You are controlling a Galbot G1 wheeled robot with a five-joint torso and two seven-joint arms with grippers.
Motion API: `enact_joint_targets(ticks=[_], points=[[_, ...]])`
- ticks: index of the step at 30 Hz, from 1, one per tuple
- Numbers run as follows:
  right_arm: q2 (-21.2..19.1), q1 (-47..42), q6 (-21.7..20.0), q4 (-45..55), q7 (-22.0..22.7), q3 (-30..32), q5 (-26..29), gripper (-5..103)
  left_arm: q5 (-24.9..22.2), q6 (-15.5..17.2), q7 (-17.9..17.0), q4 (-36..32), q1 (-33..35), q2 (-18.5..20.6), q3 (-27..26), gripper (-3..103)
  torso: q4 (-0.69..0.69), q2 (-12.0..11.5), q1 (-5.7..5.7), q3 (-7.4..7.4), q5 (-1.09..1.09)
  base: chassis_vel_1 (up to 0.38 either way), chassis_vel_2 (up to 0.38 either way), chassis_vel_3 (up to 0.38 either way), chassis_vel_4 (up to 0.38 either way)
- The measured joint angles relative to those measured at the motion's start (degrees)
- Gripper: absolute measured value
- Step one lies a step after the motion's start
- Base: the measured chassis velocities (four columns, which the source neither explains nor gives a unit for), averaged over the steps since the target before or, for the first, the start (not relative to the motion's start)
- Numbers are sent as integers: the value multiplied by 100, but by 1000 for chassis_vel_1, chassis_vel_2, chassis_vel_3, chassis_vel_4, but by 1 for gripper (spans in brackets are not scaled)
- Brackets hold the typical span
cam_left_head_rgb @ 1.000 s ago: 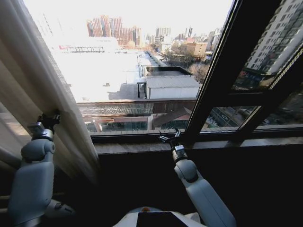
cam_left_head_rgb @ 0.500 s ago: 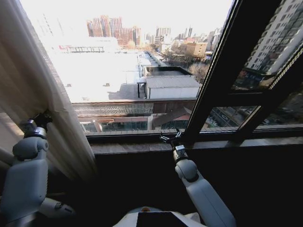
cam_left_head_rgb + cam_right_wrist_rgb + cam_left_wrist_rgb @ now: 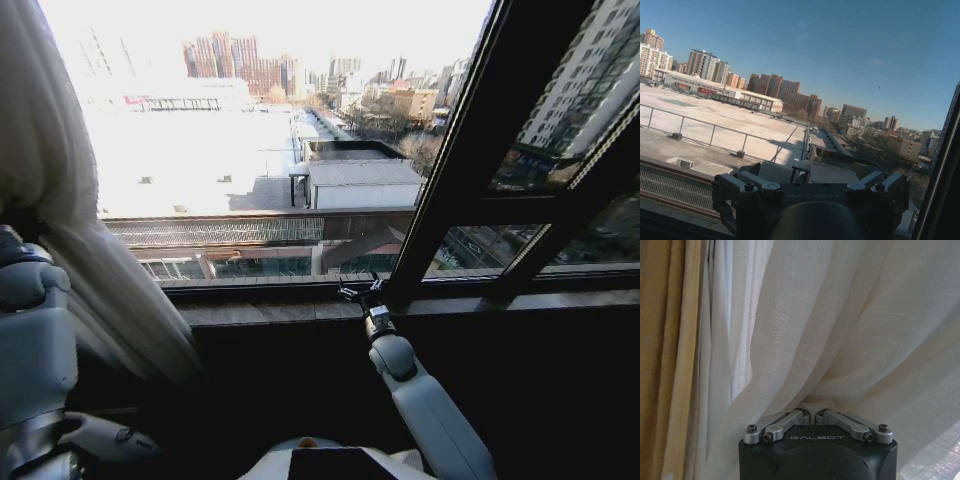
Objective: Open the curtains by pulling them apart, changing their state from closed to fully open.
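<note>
The left end effector [image 3: 812,416] is closed on a fold of the sheer curtain [image 3: 60,200] bunched at the frame's left edge, the right end effector [image 3: 358,293] stands open near the window sill [image 3: 300,310], and the thin fabric could slip free if tugged hard.

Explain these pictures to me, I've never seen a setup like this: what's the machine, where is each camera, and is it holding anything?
This is a wheeled robot with two arms, facing a big window. The wide picture comes from a camera on its head, looking down over both arms. The other two come from cameras on its wrists. The left wrist camera looks past the left hand, whose fingers are closed on a pinch of the sheer white curtain; in the head view that curtain is bunched at the window's left side. The right hand is open and holds nothing, resting near the dark windowsill; its camera looks out at rooftops and sky.
</note>
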Motion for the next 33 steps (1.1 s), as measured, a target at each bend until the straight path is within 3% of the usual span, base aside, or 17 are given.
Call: enact_joint_targets(ticks=[6,11,15,17,18,20,21,22,24,27,30,31,33], points=[[-12,90,1,-79,-12,-18,15,100,164,-16,-381,746,-552,199,105,1,1,0,0,0,-1,0,0,0,0],[46,171,1,-163,-18,-89,15,100,292,127,-469,771,-640,93,165,1,0,0,0,0,1,0,0,0,0],[76,206,1,-183,-18,-111,14,100,302,298,-300,477,-428,-40,178,6,-1,0,0,0,1,0,0,0,0],[73,193,0,-179,-18,-108,6,100,251,380,27,-20,-6,-117,147,16,0,0,0,0,0,0,0,0,0],[73,193,0,-179,-18,-108,6,100,251,380,27,-20,-6,-117,147,16,0,0,0,0,0,0,0,0,0],[70,175,-1,-162,-13,-105,-9,100,86,543,375,-696,478,-211,68,27,0,0,0,0,4,0,0,0,0],[71,170,-2,-159,-11,-105,-13,100,38,618,541,-947,666,-261,38,27,1,0,0,0,4,0,0,0,0],[69,157,-3,-144,-3,-102,-19,100,-7,714,775,-1381,1010,-371,1,37,1,0,0,0,3,0,0,0,0],[60,144,-5,-126,2,-97,-22,100,-41,719,903,-1781,1347,-485,-17,43,0,0,0,0,2,0,0,0,0],[33,120,-5,-105,10,-77,-23,100,-33,520,1110,-2275,1837,-645,-26,49,-1,0,0,-1,3,0,0,0,0],[11,77,-5,-70,13,8,-22,100,36,285,1389,-2852,2374,-814,-20,65,0,0,0,-1,2,0,0,0,0],[11,77,-5,-70,13,8,-22,100,36,285,1389,-2852,2374,-814,-20,65,0,0,0,-1,2,0,0,0,0],[14,67,-6,-50,15,51,-15,100,27,292,1430,-3170,2572,-910,-36,76,0,0,0,-1,1,0,0,0,0]])
